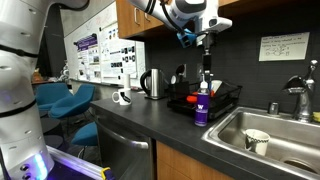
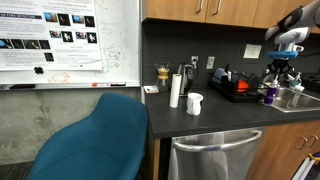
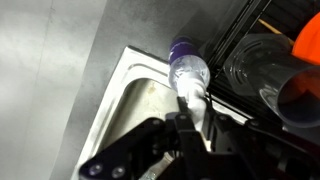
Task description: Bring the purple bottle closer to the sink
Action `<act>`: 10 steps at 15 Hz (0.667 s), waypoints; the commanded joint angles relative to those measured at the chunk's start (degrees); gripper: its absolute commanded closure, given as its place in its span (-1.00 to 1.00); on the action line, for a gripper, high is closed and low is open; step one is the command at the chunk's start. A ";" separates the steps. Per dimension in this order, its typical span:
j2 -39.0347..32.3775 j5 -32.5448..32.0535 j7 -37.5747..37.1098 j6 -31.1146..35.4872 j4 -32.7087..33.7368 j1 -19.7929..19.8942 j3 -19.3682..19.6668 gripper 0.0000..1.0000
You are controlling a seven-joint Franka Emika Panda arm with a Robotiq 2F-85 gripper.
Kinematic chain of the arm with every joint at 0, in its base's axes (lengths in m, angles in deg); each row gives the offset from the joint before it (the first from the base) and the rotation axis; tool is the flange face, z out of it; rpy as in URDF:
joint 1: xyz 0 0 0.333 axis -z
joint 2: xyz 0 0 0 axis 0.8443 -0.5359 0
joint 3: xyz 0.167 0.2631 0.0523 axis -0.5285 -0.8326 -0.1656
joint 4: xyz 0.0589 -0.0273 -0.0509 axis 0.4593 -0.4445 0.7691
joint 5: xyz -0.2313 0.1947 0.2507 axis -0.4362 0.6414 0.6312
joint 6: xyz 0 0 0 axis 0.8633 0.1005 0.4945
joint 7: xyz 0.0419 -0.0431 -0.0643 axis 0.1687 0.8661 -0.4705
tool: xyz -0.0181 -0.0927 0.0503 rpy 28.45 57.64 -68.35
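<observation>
The purple bottle [image 1: 202, 108] with a white cap stands upright on the dark counter, at the left edge of the sink [image 1: 285, 140] and just in front of the black dish rack. It also shows in an exterior view [image 2: 268, 96]. My gripper [image 1: 206, 72] reaches straight down onto its top. In the wrist view the bottle [image 3: 186, 62] points away from me, and its white cap sits between my fingers [image 3: 198, 118], which are closed against it. The sink's corner [image 3: 128, 95] lies right beside the bottle.
The black dish rack [image 1: 222, 97] holds cups and an orange item [image 3: 305, 40] close behind the bottle. A steel kettle [image 1: 153, 84] and white mug [image 1: 122, 97] stand further along the counter. A patterned mug [image 1: 257, 140] lies in the sink, and the faucet [image 1: 300, 95] rises behind it.
</observation>
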 commanded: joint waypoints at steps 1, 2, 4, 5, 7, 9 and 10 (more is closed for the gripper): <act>-1.49 1.42 1.74 -0.68 2.88 0.47 0.09 0.44; -1.50 1.34 1.84 -0.71 3.00 0.46 0.08 0.31; -1.32 1.48 2.20 -0.75 3.24 0.42 0.00 0.13; -1.07 1.42 2.40 -0.49 3.20 0.33 -0.04 0.09; -0.54 1.44 2.56 -0.21 3.12 0.23 -0.09 0.03; 0.28 1.61 2.67 0.01 3.15 0.20 -0.09 -0.09; 0.91 1.43 2.64 0.17 3.20 0.09 -0.03 -0.14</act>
